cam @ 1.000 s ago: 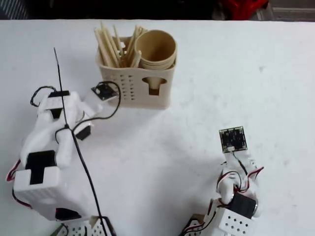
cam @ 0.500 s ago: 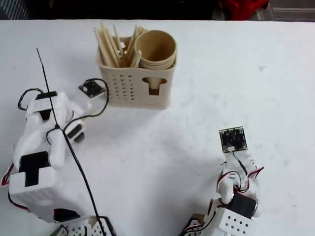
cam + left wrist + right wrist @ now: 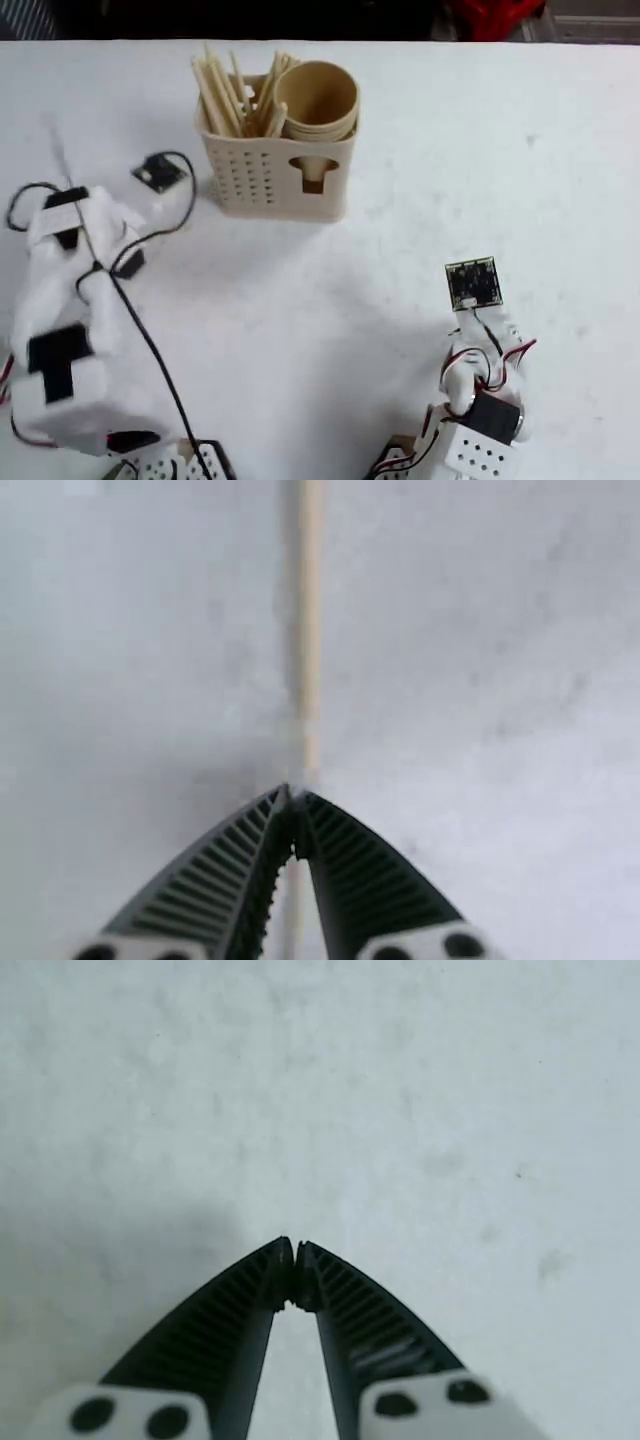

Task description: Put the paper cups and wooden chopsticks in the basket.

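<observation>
White table [image 3: 560, 150] under even light, dark strip beyond its far edge, red object [image 3: 495, 15] behind.

A: High view: the table [image 3: 520, 200] is lit brightly and evenly from above. A soft shadow is cast by the basket [image 3: 255, 185] onto its near side.

B: Agreed. The room past the far edge is left dark. Wrist views: a diffuse grey patch is thrown on the table by the left gripper [image 3: 295, 800], and a faint shadow line is seen beside the chopstick [image 3: 311, 600]. A similar patch is thrown by the right gripper [image 3: 293, 1255].
</observation>
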### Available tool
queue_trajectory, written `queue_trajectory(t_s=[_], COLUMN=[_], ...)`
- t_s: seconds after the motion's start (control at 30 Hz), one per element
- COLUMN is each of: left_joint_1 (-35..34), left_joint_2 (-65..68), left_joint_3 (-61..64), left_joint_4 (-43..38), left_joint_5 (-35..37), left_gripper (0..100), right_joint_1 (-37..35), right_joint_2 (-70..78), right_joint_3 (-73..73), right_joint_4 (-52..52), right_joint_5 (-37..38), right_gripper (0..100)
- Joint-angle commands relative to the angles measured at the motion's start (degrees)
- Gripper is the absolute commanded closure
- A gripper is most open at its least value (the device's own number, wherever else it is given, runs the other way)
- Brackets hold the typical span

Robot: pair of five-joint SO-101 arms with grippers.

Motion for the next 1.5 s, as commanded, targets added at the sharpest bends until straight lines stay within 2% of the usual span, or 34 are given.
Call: queue_trajectory(t_s=[0.0,0.1,0.2,0.33,0.43,0.53,0.67,0.87,0.93,1.1,1.3,1.47], left_joint_1=[-1.8,-0.75,0.48,2.51,3.3,3.47,3.3,3.56,3.56,3.3,0.48,-3.82], left_joint_2=[-12.88,-19.12,-21.76,-16.48,-8.66,0.13,9.54,17.1,17.8,17.98,17.27,9.27], left_joint_3=[-0.44,-0.44,-0.35,-0.62,-1.93,-6.24,-13.19,-16.35,-16.35,-16.53,-17.49,-22.33], left_joint_4=[1.14,4.92,4.57,1.85,-1.05,-2.37,-0.26,1.58,1.67,3.34,3.52,7.12], left_joint_5=[-0.26,-0.26,0.53,5.63,6.42,6.51,6.42,6.07,6.07,6.15,9.05,10.55], left_gripper=[98,98,97,88,82,82,82,82,84,98,98,98], right_joint_1=[0.48,0.48,0.48,0.4,0.4,0.48,0.48,0.48,0.48,0.48,0.48,0.48], right_joint_2=[-0.66,-0.66,-0.66,-0.66,-0.66,-0.66,-0.66,-0.66,-0.66,-0.66,-0.66,-0.66], right_joint_3=[0.35,0.35,0.35,0.35,0.35,0.35,0.35,0.35,0.35,0.35,0.35,0.35], right_joint_4=[-0.75,-0.75,-0.75,-0.75,-0.75,-0.75,-0.75,-0.75,-0.75,-0.75,-0.75,-0.75], right_joint_5=[0.09,0.09,0.09,0.09,0.09,0.09,0.09,0.09,0.09,0.09,0.09,0.09], right_gripper=[98.1,98.1,98.1,98.1,98.1,98.1,98.1,98.1,98.1,98.1,98.1,98.1])
